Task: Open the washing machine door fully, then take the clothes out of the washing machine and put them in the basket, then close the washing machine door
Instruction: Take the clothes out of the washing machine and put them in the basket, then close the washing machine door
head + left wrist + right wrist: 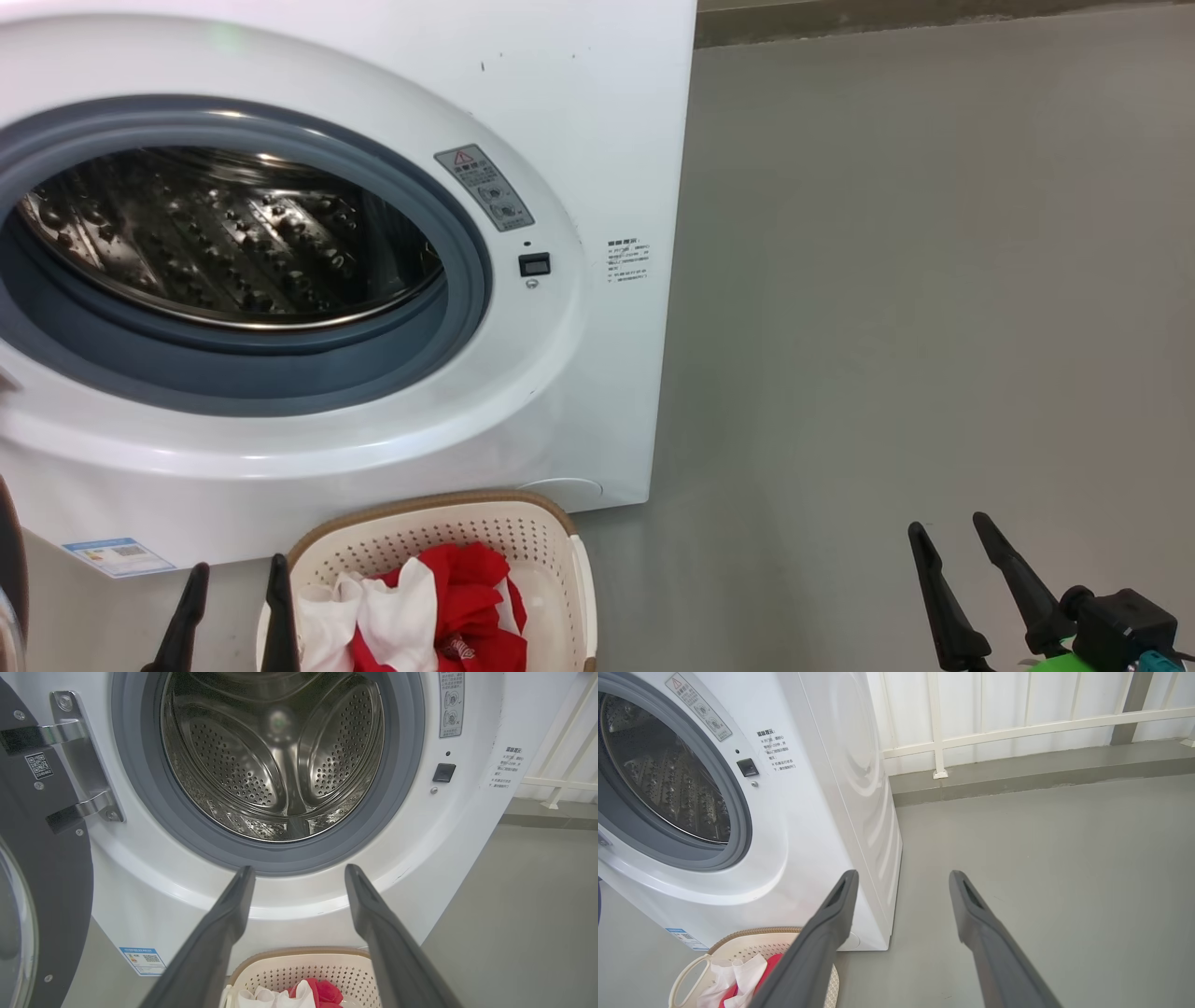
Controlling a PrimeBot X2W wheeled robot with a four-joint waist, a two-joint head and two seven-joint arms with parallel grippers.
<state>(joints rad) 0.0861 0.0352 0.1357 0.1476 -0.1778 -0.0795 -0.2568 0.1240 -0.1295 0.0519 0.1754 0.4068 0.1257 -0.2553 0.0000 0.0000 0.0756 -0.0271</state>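
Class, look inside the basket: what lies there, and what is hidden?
Red and white clothes lie bunched inside the basket. Whatever is beneath them is hidden.

A grey warning sticker (484, 187) with a red triangle and two round pictograms is stuck on the washing machine (597, 84), right of the opening. Beside it, printed Chinese notes (771, 749) are seen, headed possibly 温馨提示. A blue label (142, 960) bearing a QR code is placed low on the front. A QR sticker (38, 765) is fixed inside the washing machine door (46, 882); its digits cannot be read.
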